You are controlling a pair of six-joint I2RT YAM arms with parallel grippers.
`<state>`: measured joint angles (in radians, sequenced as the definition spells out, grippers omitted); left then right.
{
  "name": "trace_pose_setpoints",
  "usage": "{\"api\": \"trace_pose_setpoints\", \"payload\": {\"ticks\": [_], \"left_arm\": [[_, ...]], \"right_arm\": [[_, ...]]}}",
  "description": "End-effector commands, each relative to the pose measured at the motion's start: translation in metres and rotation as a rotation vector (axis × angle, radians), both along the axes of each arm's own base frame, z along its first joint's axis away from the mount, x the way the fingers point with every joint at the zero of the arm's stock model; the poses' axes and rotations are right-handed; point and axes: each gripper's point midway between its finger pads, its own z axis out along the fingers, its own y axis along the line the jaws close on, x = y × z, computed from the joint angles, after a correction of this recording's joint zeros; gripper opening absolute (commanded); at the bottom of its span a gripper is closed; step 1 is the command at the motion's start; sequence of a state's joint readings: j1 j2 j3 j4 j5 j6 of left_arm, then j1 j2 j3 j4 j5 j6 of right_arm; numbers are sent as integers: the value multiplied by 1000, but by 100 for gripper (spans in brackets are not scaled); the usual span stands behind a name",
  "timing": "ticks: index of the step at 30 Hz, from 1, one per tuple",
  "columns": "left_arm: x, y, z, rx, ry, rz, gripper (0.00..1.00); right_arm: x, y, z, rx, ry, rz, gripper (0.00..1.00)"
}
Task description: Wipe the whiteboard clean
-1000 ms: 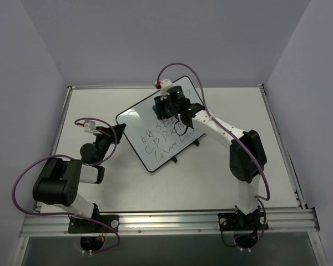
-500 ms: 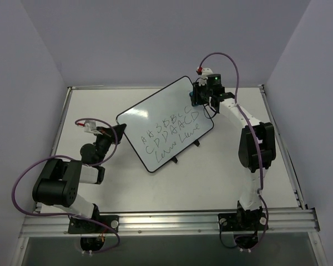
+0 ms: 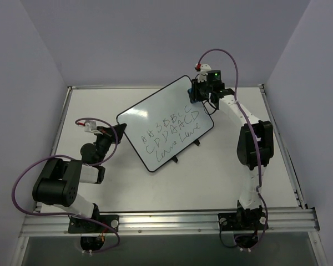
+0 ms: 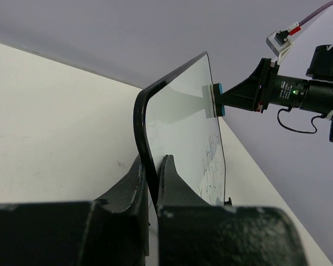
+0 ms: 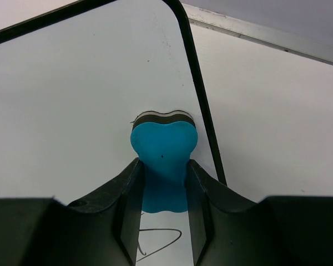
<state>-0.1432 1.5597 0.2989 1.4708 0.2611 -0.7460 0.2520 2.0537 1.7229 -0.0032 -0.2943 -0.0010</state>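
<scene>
A matte white table (image 3: 266, 144) stands in a corner of plain pale lilac walls (image 3: 155, 39), with a ribbed metal rail (image 3: 172, 221) along the bottom of the overhead view. At the centre of that view the whiteboard (image 3: 165, 123) sits diagonally, running from lower left to upper right. It is a smooth, glossy white rectangle in a thin black frame with rounded corners, and two small black clips (image 3: 175, 159) sit on its lower right long edge. Three rows of dark handwritten marker cover its lower half. The middle row seems to read "C D D A A C D", though the lettering is too small to be sure. The left claw (image 4: 152, 177), matte black plastic, is clamped together on the board's black frame at its left corner. The right claw (image 5: 164, 183) is pinched on a blue eraser (image 5: 162, 160), a rounded, lobed block backed by a grey-and-white felt layer. That felt presses flat against the white surface just inside the frame, near the board's upper right corner. A small green light (image 3: 215, 73) glows on the right wrist, and purple cables (image 3: 22, 183) loop off both arms.
</scene>
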Motion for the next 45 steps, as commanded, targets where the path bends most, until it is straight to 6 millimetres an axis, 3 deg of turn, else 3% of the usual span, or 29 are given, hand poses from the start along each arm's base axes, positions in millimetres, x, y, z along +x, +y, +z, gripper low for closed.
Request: {"api": "trace_pose_setpoints", "payload": {"ticks": [1,4,6,9,13,21,23,27,34,37,42,43,45], "left_arm": [[-12,-20,-41,277,-20,-91,2],[-12,-20,-40,277,-24,-91,2],[-12,-21,-39,277,-25,-92,2],[-12,-20,-39,280,-27,-90,2],[-12,-21,-40,281,-24,-90,2],[-13,-21,-39,282,-30,-91,2],[-13,-21,-39,282,-28,-89,2],[-14,-22,-39,282,-28,-92,2],[-13,-21,-38,282,-31,-90,2],[-13,-21,-39,283,-30,-89,2],[-12,-22,-39,282,-30,-91,2],[-12,-22,-38,281,-31,-91,2],[-13,-23,-38,281,-31,-92,2]], "right_arm": [[-1,31,9,28,-30,82,0],[-6,46,9,7,-34,105,0],[-1,45,10,-6,-41,91,0],[4,32,1,-20,-7,61,0],[15,24,9,-41,-28,38,0],[17,-4,-4,-54,-9,-15,0],[17,-7,1,-48,-26,-22,0],[15,-16,-8,-43,-8,-38,0],[9,-17,-13,-37,16,-26,0],[0,-9,-10,-17,23,3,0],[-35,27,-28,-30,29,60,0],[-41,31,-23,-15,20,63,0],[-60,47,-36,-1,30,83,0]]}}
